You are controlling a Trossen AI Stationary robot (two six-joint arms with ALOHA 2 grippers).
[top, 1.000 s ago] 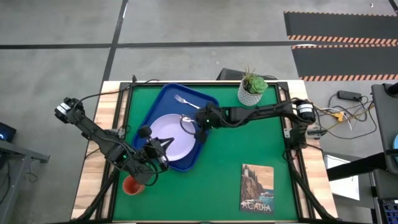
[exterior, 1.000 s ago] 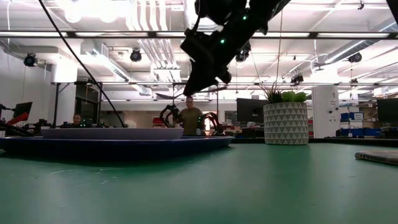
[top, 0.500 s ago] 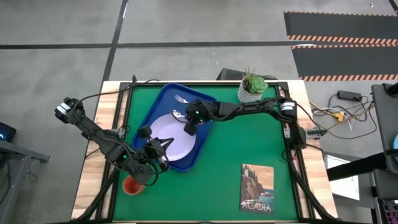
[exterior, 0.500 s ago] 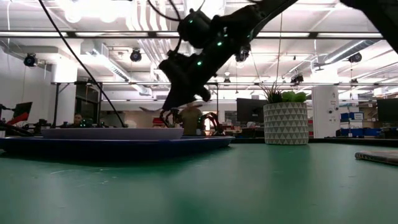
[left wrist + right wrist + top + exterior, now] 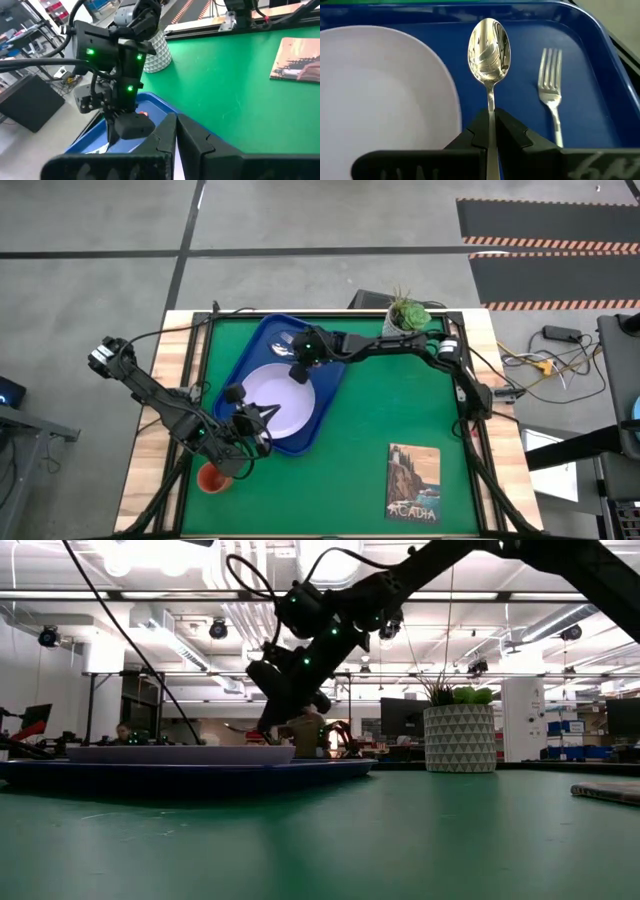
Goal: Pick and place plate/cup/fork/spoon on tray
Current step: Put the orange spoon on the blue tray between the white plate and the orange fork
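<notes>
The blue tray (image 5: 262, 340) lies at the table's far left with the pale plate (image 5: 270, 402) on it. The fork (image 5: 551, 85) lies on the tray floor at the far side (image 5: 289, 337). My right gripper (image 5: 298, 366) is low over the tray beside the plate's far edge, shut on the spoon (image 5: 490, 47). The spoon's bowl is between the plate (image 5: 380, 100) and the fork. My left gripper (image 5: 260, 418) is shut and empty high above the plate. The orange-red cup (image 5: 212, 478) stands on the mat near the left front corner. My right gripper pinches the spoon's thin metal stem (image 5: 491, 114) between its two fingers, just behind the bowl. The fingers lie along the spoon, slanting down from the table's right. The spoon sticks out ahead of the fingers, bowl up, just over the tray floor (image 5: 520, 125).
A white pot with a green plant (image 5: 405, 322) stands at the far right of the green mat (image 5: 390, 420). A book (image 5: 413, 482) lies near the right front. The left arm stretches along the table's left side.
My right gripper has carried the spoon toward the table's left and far edges, across the plate's right side, and has gone down close to the tray. It stays shut on the spoon.
</notes>
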